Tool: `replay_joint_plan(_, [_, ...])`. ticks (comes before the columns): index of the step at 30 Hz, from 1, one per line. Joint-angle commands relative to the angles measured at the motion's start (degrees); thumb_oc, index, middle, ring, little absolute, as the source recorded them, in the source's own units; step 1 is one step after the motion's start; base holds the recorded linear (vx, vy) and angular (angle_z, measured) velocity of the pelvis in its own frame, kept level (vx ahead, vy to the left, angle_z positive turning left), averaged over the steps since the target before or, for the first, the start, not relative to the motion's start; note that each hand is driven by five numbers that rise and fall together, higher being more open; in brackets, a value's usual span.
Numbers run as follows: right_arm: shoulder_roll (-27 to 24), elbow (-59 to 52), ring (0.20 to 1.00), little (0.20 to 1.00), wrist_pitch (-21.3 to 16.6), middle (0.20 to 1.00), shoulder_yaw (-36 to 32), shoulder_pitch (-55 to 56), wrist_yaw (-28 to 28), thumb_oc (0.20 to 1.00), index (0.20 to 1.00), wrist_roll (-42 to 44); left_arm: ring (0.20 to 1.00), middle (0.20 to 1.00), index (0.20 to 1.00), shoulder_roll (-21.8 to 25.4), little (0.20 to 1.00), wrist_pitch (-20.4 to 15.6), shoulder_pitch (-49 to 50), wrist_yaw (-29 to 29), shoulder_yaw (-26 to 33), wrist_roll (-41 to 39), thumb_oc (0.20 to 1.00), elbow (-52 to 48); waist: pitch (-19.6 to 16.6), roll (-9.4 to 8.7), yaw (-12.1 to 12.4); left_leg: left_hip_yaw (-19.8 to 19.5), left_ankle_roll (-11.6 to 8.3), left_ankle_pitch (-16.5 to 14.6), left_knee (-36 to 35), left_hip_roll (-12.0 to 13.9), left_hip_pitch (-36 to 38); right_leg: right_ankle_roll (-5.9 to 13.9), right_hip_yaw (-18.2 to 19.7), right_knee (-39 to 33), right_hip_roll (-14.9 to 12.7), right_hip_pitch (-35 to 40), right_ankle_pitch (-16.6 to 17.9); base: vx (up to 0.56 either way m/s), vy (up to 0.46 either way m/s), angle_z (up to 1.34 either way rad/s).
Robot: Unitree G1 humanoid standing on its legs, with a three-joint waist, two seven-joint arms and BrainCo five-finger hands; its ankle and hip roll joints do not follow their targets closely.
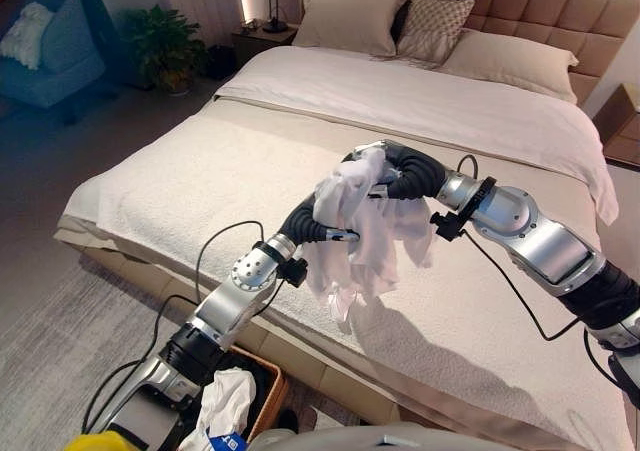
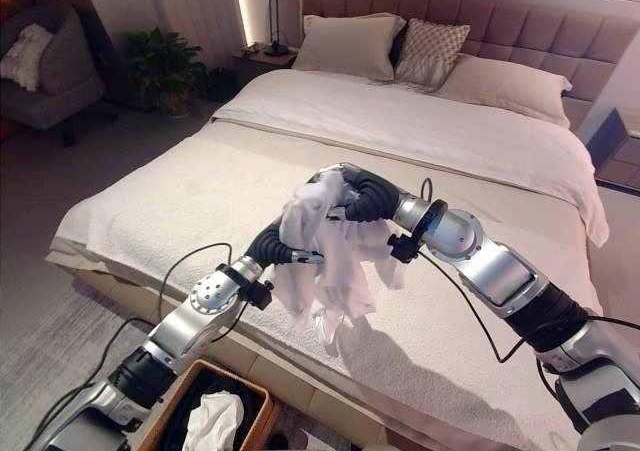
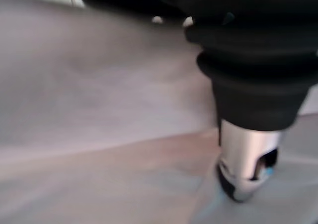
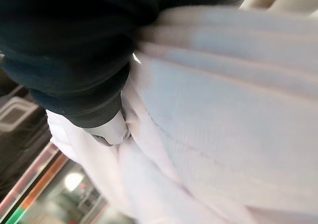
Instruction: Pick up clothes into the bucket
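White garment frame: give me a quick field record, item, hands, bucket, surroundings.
item: white garment, bunched, lifted above the bed, hanging between both hands
left hand: open at the cloth, one finger visible in front of it
right hand: at the top of the cloth, fingers partly visible
bucket: brown basket on the floor by the bed's near edge, white cloth already inside
surroundings: pillows at the headboard, potted plant, armchair
status: garment not yet in the basket
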Motion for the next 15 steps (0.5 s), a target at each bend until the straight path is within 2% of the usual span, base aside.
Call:
replay_joint_plan(1, [2.8, -2.4, 0.200, 0.200, -5.2, 0.200, 0.3, -7.1, -1.1, 0.200, 0.200, 5.7, 1.000, 1.000, 1.000, -0.9, 1.000, -0.5, -5.4, -1.5, -4.4, -4.1, 1.000, 4.1, -4.4, -3.00, 0.3, 2.1, 2.20, -2.1, 0.4, -2.7, 0.1, 2.99, 1.8, 0.0, -1.5, -1.3, 3.8, 0.00, 0.007, -0.13])
replay_joint_plan(5, [3.8, -3.6, 0.200, 0.200, -5.2, 0.200, 2.2, -8.1, -0.9, 0.200, 0.200, 7.6, 1.000, 1.000, 1.000, -1.4, 1.000, 0.6, -7.0, -3.1, -8.7, -9.6, 1.000, 3.7, -4.5, -2.87, 0.0, 2.6, 2.20, -2.3, 0.3, -2.5, 0.4, 2.99, 2.3, 0.0, -1.4, -1.3, 3.8, 0.01, 0.011, -0.20])
replay_joint_plan(9, [3.6, -4.9, 0.200, 0.200, -5.8, 0.200, 5.5, -9.7, -0.4, 0.200, 0.200, 11.3, 1.000, 1.000, 1.000, 1.1, 1.000, 4.0, -11.7, -9.0, -19.0, -25.1, 1.000, 0.1, -4.6, -2.30, -1.1, 2.7, 2.15, -2.4, 0.1, -2.6, 0.7, 3.08, 2.4, 0.0, -1.5, -1.1, 3.7, 0.00, 0.004, -0.01])
replay_joint_plan(10, [3.2, -4.9, 0.200, 0.200, -5.9, 0.200, 5.9, -9.8, -0.4, 0.200, 0.200, 12.0, 1.000, 1.000, 1.000, 2.2, 1.000, 4.4, -12.7, -9.9, -20.8, -26.4, 1.000, -0.6, -4.6, -2.15, -1.3, 2.6, 2.11, -2.4, 0.0, -2.6, 0.7, 3.09, 2.3, -0.1, -1.5, -1.1, 3.7, 0.00, 0.000, 0.00])
replay_joint_plan(11, [2.9, -4.9, 0.200, 0.200, -6.1, 0.200, 6.2, -9.9, -0.4, 0.200, 0.200, 12.2, 0.868, 0.868, 0.868, 3.5, 0.868, 5.0, -13.1, -10.5, -22.2, -28.6, 0.868, -1.9, -4.6, -2.10, -1.3, 2.4, 2.07, -2.4, 0.0, -2.7, 0.6, 3.09, 2.2, -0.1, -1.5, -1.1, 3.7, 0.00, 0.000, 0.00])
replay_joint_plan(12, [2.6, -4.8, 0.200, 0.200, -6.2, 0.200, 6.5, -9.8, -0.4, 0.200, 0.200, 12.2, 0.868, 0.868, 0.868, 4.0, 0.868, 5.2, -13.1, -11.1, -23.2, -30.1, 0.868, -2.4, -4.6, -2.07, -1.4, 2.4, 2.03, -2.4, 0.0, -2.7, 0.6, 3.13, 2.1, -0.1, -1.6, -1.1, 3.7, 0.00, 0.000, 0.00])
replay_joint_plan(13, [2.3, -4.5, 0.200, 0.200, -6.3, 0.200, 6.5, -9.6, -0.5, 0.200, 0.200, 12.1, 0.200, 0.200, 0.200, 4.5, 0.200, 5.3, -12.9, -11.9, -23.9, -30.6, 0.200, -2.2, -4.5, -2.07, -1.5, 2.3, 1.97, -2.4, 0.0, -2.7, 0.6, 3.15, 1.9, -0.2, -1.7, -1.1, 3.7, 0.01, 0.019, 0.04])
replay_joint_plan(14, [2.1, -4.3, 0.200, 0.200, -6.5, 0.200, 6.3, -9.6, -0.7, 0.200, 0.200, 11.8, 0.200, 0.200, 0.200, 5.2, 0.200, 5.5, -12.5, -12.5, -23.9, -31.6, 0.200, -2.5, -4.5, -2.10, -1.4, 2.2, 1.95, -2.4, 0.0, -2.8, 0.5, 3.15, 1.8, -0.2, -1.8, -1.1, 3.6, 0.01, 0.020, 0.04])
replay_joint_plan(15, [2.0, -4.3, 0.489, 0.489, -6.6, 0.489, 6.1, -9.4, -0.8, 0.489, 0.489, 11.2, 0.200, 0.200, 0.200, 5.5, 0.200, 5.7, -12.0, -13.0, -23.8, -32.3, 0.200, -2.7, -4.4, -2.12, -1.4, 2.1, 1.97, -2.5, 0.0, -2.9, 0.5, 3.14, 1.7, -0.2, -1.9, -1.1, 3.6, 0.00, 0.000, 0.00])
